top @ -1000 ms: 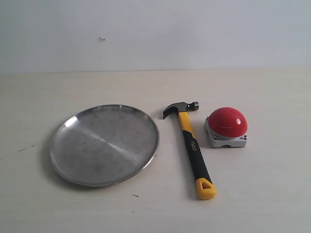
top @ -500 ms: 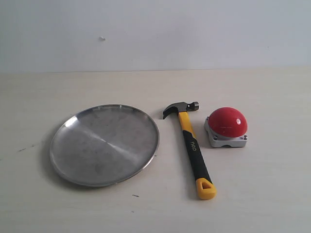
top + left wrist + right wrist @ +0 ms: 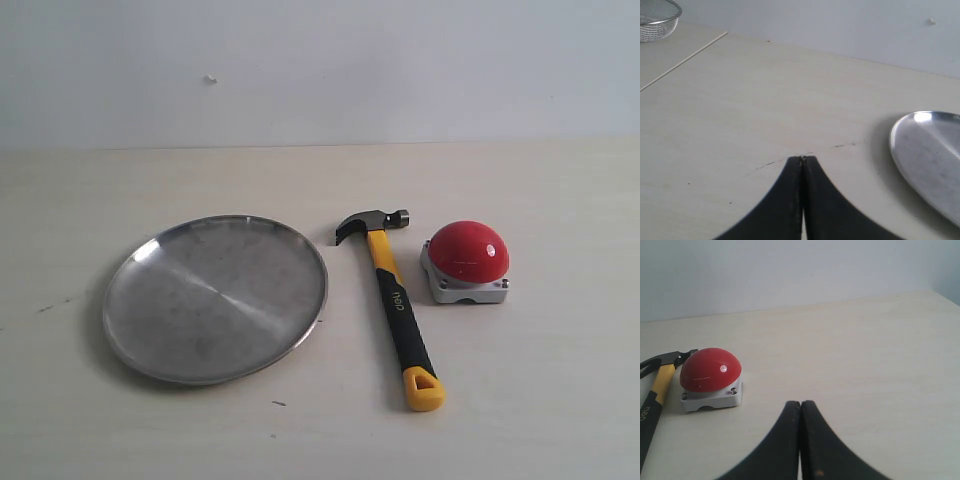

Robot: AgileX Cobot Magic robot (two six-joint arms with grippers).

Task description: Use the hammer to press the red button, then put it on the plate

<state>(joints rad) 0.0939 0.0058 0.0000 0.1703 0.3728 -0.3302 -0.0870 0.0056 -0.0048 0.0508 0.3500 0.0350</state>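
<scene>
On the bench [image 3: 540, 400], a yellow-and-black hammer [image 3: 395, 300] lies untouched between round steel plate [image 3: 215, 298] and red dome button [image 3: 468, 250]; left claw [image 3: 801, 161] and right claw [image 3: 800, 405] are closed, empty; every step remains.

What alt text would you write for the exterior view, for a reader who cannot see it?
A claw hammer lies flat on a pale table, head away from the camera, between a round steel plate at left and a red button at right.

Exterior frontal, raised; wrist views low, sharing plate [image 3: 215, 300], red button [image 3: 468, 250].
</scene>
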